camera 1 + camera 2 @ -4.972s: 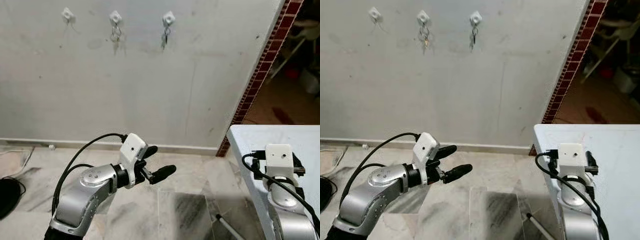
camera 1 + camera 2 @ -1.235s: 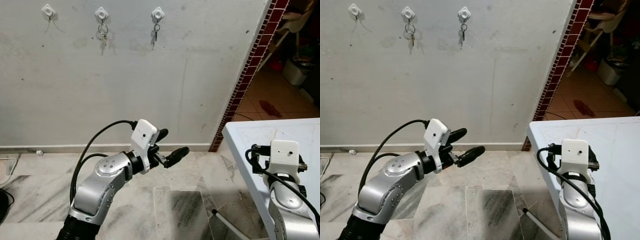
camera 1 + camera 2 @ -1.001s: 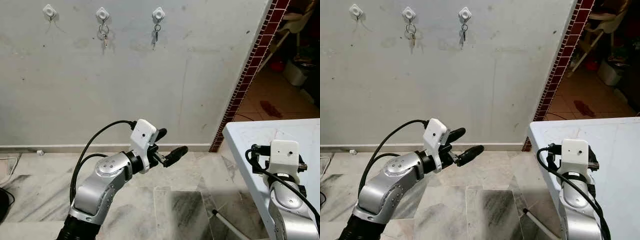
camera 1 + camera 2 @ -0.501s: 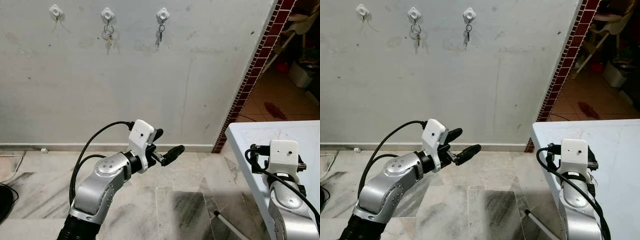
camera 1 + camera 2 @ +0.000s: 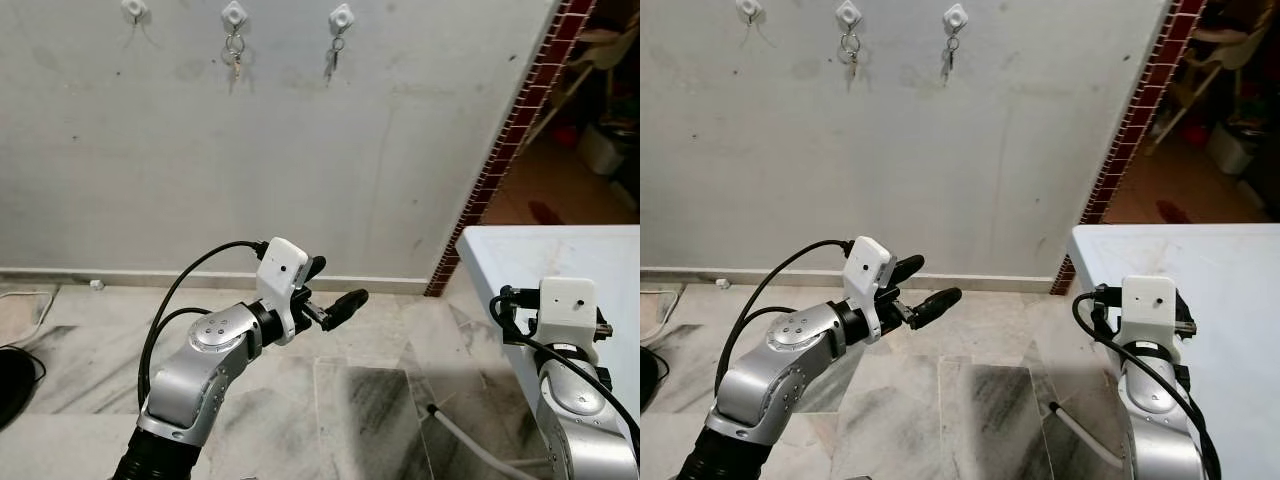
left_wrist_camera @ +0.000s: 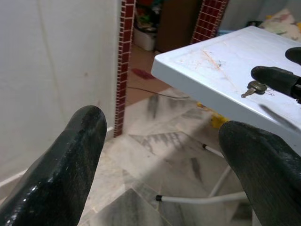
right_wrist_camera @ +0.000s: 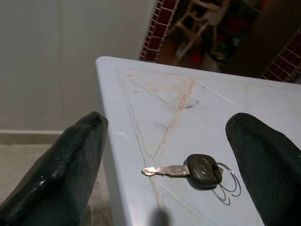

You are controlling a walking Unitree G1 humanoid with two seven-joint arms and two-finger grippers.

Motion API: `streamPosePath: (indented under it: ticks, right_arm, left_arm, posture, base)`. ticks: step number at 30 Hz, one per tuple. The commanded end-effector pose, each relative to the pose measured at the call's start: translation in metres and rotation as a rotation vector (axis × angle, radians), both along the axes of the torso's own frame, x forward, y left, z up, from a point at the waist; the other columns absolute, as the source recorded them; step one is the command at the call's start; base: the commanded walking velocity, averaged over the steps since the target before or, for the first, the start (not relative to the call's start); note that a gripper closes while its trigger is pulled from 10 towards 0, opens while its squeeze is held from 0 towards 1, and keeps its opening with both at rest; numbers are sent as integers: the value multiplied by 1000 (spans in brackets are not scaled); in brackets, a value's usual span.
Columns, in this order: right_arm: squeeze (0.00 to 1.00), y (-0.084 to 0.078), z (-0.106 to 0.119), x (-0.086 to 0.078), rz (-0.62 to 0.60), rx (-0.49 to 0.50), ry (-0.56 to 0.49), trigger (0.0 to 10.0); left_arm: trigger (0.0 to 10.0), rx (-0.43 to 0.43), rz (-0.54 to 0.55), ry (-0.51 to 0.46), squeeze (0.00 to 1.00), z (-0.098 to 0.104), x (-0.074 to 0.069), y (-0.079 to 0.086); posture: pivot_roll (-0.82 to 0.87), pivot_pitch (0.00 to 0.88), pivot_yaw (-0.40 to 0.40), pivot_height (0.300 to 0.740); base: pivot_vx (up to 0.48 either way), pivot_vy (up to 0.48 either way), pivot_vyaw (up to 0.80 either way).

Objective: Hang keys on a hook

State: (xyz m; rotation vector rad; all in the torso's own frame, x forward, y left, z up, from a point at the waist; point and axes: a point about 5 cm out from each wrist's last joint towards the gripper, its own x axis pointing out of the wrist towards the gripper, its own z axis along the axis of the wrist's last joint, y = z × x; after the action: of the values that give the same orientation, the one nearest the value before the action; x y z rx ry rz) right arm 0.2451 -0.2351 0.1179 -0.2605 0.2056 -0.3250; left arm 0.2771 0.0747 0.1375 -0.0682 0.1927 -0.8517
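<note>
- A key (image 7: 193,169) with a dark head and a thin wire ring lies flat on the white table (image 7: 155,117), near its scratched corner.
- The right gripper (image 7: 174,155) hovers just above the key, its 2 black fingers (image 7: 70,165) spread wide to either side and holding nothing.
- The left gripper (image 5: 325,298) is raised over the marble floor (image 5: 360,400), pointing toward the table, fingers apart and empty.
- 3 white hooks (image 5: 342,16) sit high on the grey wall (image 5: 300,150); 2 carry hanging keys (image 5: 234,52), and the leftmost hook (image 5: 133,8) looks bare.
</note>
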Motion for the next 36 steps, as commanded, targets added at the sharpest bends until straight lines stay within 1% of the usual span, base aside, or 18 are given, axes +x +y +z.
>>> streamPosePath:
  ticks: [1, 11, 14, 17, 19, 22, 25, 31, 33, 36]
  right_arm:
    - [0, -2, 2, 1, -5, -6, -10, 10000]
    - [0, -1, 2, 3, -3, -2, -17, 10000]
    - [0, 0, 3, 3, -2, 0, -19, 10000]
    - [0, 1, 3, 4, -4, 4, -23, 10000]
    - [0, 1, 2, 6, -10, 5, -23, 10000]
    - [0, 2, 2, 11, -23, 17, -28, 10000]
    - [0, 5, 6, 19, -28, 13, -47, 10000]
    - [0, 5, 9, 24, -45, 11, -63, 10000]
    - [0, 6, 11, 29, -53, 24, -74, 10000]
    - [0, 8, 12, 33, -54, 38, -81, 10000]
  left_arm:
    - [10000, 4, -12, -11, 0, 2, 0, -2]
    - [10000, 10, -7, -16, 0, 2, 2, -1]
    - [10000, 4, 6, -15, 0, 2, 4, 0]
    - [10000, 26, 46, -25, 0, -1, 8, 4]
    - [10000, 37, 91, -32, 0, -5, 12, 9]
    - [10000, 41, 118, -40, 0, -5, 15, 10]
    - [10000, 39, 113, -46, 0, -3, 15, 8]
    - [10000, 36, 110, -58, 0, -1, 16, 7]
    - [10000, 37, 134, -73, 0, 1, 20, 10]
    - [10000, 36, 164, -62, 0, 1, 24, 11]
  posture:
    - [43, 0, -24, 740]
    - [48, 0, -22, 740]
    - [50, 0, -21, 740]
    - [51, 0, -22, 740]
    - [51, 0, -22, 740]
    - [50, 0, -19, 740]
    - [52, 0, -12, 740]
    - [56, 0, -7, 740]
    - [57, 0, 0, 740]
    - [57, 0, 3, 740]
  base:
    - [0, 0, 0]
    - [0, 0, 0]
    - [0, 0, 0]
    - [0, 0, 0]
    - [0, 0, -525]
    - [0, 0, -710]
    - [0, 0, -796]
    - [0, 0, -794]
    - [0, 0, -788]
    - [0, 0, -788]
